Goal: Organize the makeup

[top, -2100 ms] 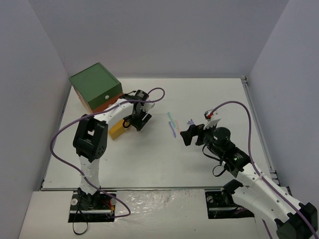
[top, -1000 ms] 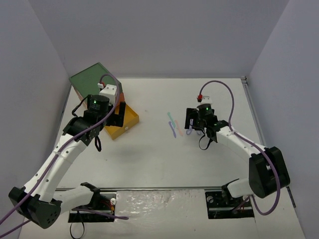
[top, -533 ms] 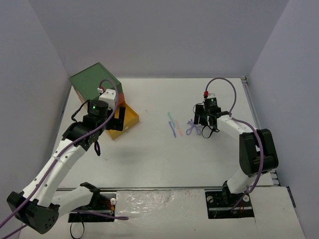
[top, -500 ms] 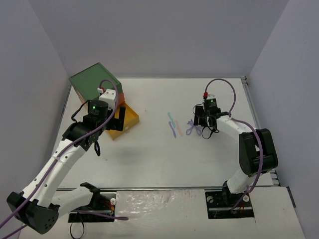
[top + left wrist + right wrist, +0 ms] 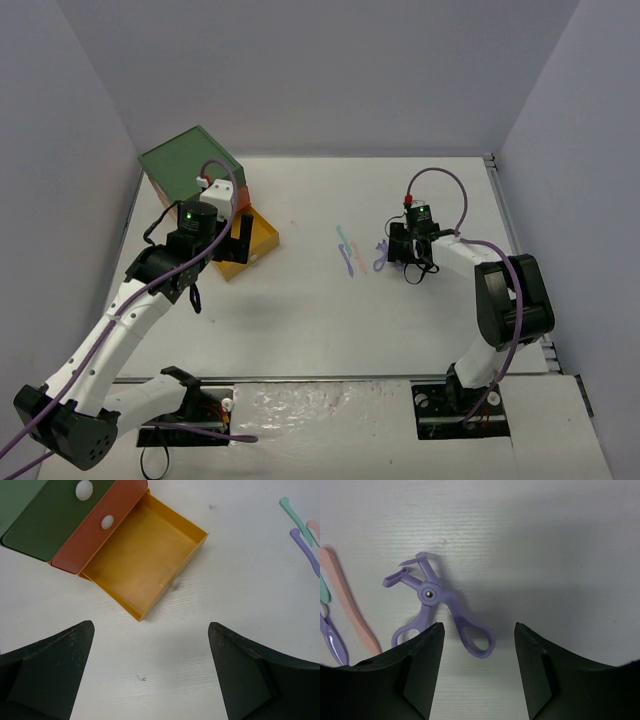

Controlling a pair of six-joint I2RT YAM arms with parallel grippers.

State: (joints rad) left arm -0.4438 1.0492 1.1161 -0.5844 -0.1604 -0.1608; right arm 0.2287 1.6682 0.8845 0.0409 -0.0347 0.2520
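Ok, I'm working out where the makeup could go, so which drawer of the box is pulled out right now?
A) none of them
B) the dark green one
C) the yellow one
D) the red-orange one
C: the yellow drawer stands pulled out with a bare floor, while the red-orange drawer and the dark green drawer are shut.

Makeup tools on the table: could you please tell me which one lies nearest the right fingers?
The purple scissor-shaped curler: one loop handle sits between the right fingers, while the pink stick, teal stick and purple stick lie aside.
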